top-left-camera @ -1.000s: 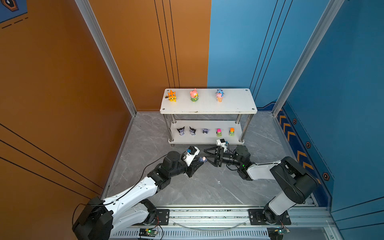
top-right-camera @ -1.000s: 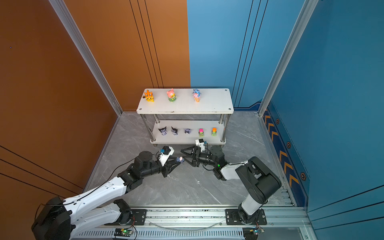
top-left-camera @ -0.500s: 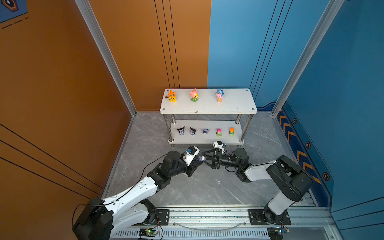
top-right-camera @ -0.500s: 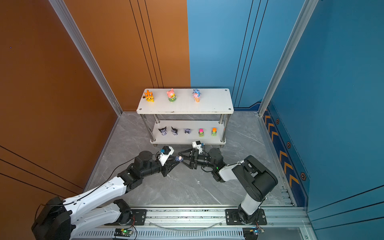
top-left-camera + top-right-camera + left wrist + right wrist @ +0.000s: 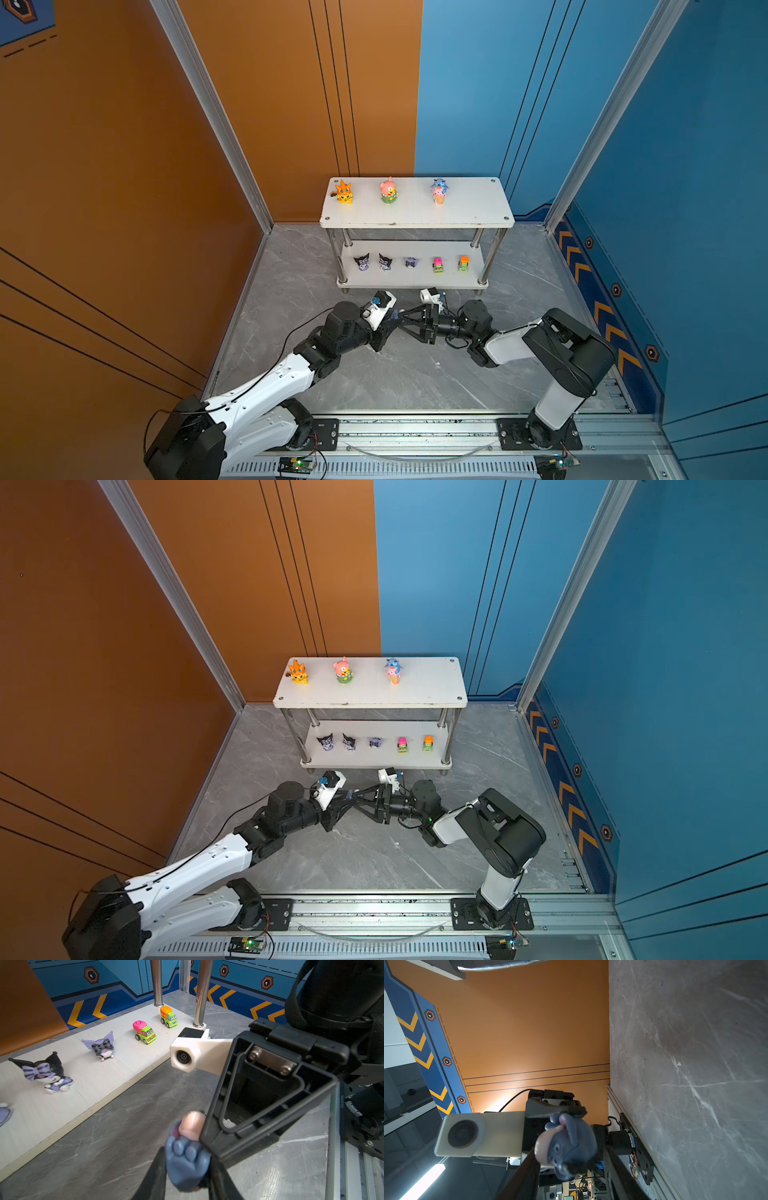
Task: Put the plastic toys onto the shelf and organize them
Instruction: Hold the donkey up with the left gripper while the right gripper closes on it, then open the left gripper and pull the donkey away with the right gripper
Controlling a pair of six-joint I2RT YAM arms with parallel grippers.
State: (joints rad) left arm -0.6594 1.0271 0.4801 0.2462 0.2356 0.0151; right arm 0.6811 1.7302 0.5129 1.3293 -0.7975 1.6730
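Donkey (image 5: pixel 187 1159), smooth grey-blue plastic, rounded pink muzzle, is clamped between the fingers of the left gripper (image 5: pixel 186 1180). Right gripper (image 5: pixel 569 1172) is set around it; whether it is pressing cannot be told. Beyond the fingertips, eight toys (image 5: pixel 388 191) are lined up on the white, chrome-posted shelf (image 5: pixel 469 203); one is left.

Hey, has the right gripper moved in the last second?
Yes. In a top view the right gripper has shifted left along the shelf front, toward the donkey in the left gripper.
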